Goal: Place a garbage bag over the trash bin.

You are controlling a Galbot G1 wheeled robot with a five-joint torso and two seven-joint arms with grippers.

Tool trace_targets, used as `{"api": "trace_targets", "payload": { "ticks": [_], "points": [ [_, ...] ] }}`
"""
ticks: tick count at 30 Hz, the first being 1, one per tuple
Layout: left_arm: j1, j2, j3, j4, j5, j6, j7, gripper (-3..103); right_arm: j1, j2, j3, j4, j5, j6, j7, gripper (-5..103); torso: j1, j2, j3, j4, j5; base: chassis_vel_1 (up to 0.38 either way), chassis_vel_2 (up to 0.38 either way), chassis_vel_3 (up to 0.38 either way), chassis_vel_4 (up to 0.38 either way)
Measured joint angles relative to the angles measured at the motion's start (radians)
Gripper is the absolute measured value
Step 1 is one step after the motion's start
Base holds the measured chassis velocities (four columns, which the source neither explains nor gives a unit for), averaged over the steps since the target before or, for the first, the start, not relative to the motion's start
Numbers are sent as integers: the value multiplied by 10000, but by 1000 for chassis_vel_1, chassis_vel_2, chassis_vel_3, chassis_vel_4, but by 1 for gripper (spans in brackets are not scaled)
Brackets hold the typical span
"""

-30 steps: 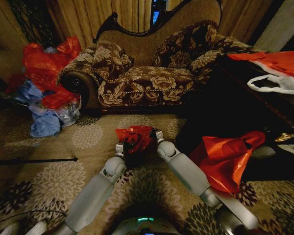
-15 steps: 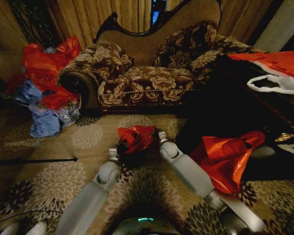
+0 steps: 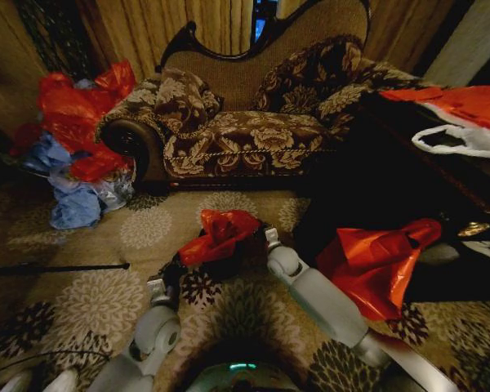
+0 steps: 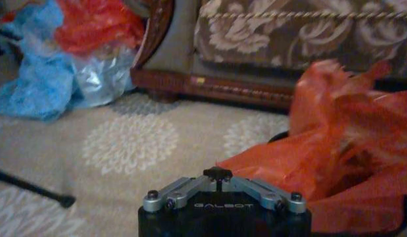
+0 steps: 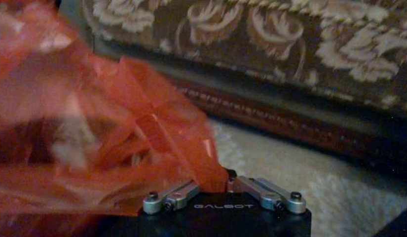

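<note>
Two grippers work at one small black bin on the patterned carpet in front of the sofa; the red bag is draped over the bin's top, mouth partly open, with the dark inside visible in the left wrist view, nothing else seen in it. Left gripper sits off the bin's left side, jaws closed to a point on a stretched corner of the bag. Right gripper is at the bin's right rim, jaws closed on a fold of the bag. "GALBOT" reads on both wrist housings. A heap of red and blue bags lies left of the sofa; a larger red-orange bag with a handle hole hangs off the dark table at right, which also carries a red and white bag. A thin black rod lies on the carpet at left. Versus a second ago: the left arm has pulled back toward the robot and left, dragging the bag corner out into a low stretched flap; the bag was a tighter bunch between both grippers; the right gripper has barely shifted.
</note>
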Motion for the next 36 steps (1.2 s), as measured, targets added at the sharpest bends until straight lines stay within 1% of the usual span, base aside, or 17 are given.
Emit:
{"api": "trace_targets", "payload": {
  "ticks": [3, 5, 7, 9, 10, 13, 15, 16, 19, 20, 23, 24, 26, 27, 28, 31, 36],
  "points": [
    [-230, -223, 274, 708, 3, -290, 2, 0, -486, -2, -24, 4, -176, -86, 44, 0, 1, 0, 0, -2, 2, 0, 0, 0, 0],
    [-274, -272, 332, 839, 3, -342, 17, 0, -546, -19, -24, -5, -203, -98, 44, 0, 2, 0, 0, -2, 1, 0, 0, 0, 0],
    [-397, -488, 532, 1364, 21, -519, 144, 0, -758, -104, 6, -147, -368, -104, -34, 0, 2, 0, 0, -2, 0, 0, 0, 0, 0],
    [-426, -563, 584, 1518, 30, -576, 191, 0, -812, -124, 38, -225, -411, -103, -83, 0, 2, 0, 1, -1, -1, 0, 0, 0, 0],
    [-506, -701, 666, 1896, 57, -702, 273, 0, -915, -127, 109, -426, -476, -53, -178, 0, 2, 0, 1, -2, 0, 0, 0, 0, 0],
    [-620, -822, 728, 2360, 153, -900, 412, 0, -978, -69, 162, -645, -536, 12, -261, 0, 2, 0, 1, -2, 0, 0, 0, 0, 0],
    [-926, -1028, 803, 3392, 499, -1311, 690, 0, -1003, 139, 175, -1068, -640, 157, -418, 0, 2, 0, 1, -1, 1, 0, 0, 0, 0],
    [-926, -1028, 803, 3392, 499, -1311, 690, 0, -1003, 139, 175, -1068, -640, 157, -418, 0, 2, 0, 1, -1, 1, 0, 0, 0, 0],
    [-1500, -1385, 881, 4904, 905, -1980, 918, 0, -830, 676, 203, -1927, -793, 569, -650, 0, 2, 0, 2, 1, 0, 0, 0, 0, 0],
    [-1500, -1385, 881, 4904, 905, -1980, 918, 0, -830, 676, 203, -1927, -793, 569, -650, 0, 2, 0, 2, 1, 0, 0, 0, 0, 0],
    [-2186, -1829, 885, 6018, 1217, -2708, 1073, 0, -493, 1223, 340, -2812, -1048, 1080, -966, 0, 3, 0, 1, 2, 2, 0, 0, 0, 0],
    [-2186, -1829, 885, 6018, 1217, -2708, 1073, 0, -493, 1223, 340, -2812, -1048, 1080, -966, 0, 3, 0, 1, 2, 2, 0, 0, 0, 0],
    [-2578, -2073, 862, 6506, 1402, -3056, 1104, 0, -307, 1468, 444, -3241, -1160, 1439, -1090, 0, 3, -1, 2, -1, -3, 0, 0, 0, 0],
    [-3016, -2288, 823, 6867, 1505, -3349, 1114, 0, -115, 1704, 582, -3598, -1253, 1753, -1197, 0, 4, -2, 3, -2, 0, 0, 0, 0, 0],
    [-3016, -2288, 823, 6867, 1505, -3349, 1114, 0, -115, 1704, 582, -3598, -1253, 1753, -1197, 0, 4, -2, 3, -2, 0, 0, 0, 0, 0],
    [-3671, -2506, 702, 7163, 1533, -3503, 1060, 0, 269, 1947, 694, -4099, -1273, 2058, -1367, 0, 3, -2, 3, -2, -1, 0, 0, 0, 0],
    [-4036, -2418, 573, 7225, 1465, -3504, 934, 0, 562, 2090, 697, -4426, -1304, 2140, -1519, 0, 4, -2, 2, -2, -2, 0, 0, 0, 0]
  ]
}}
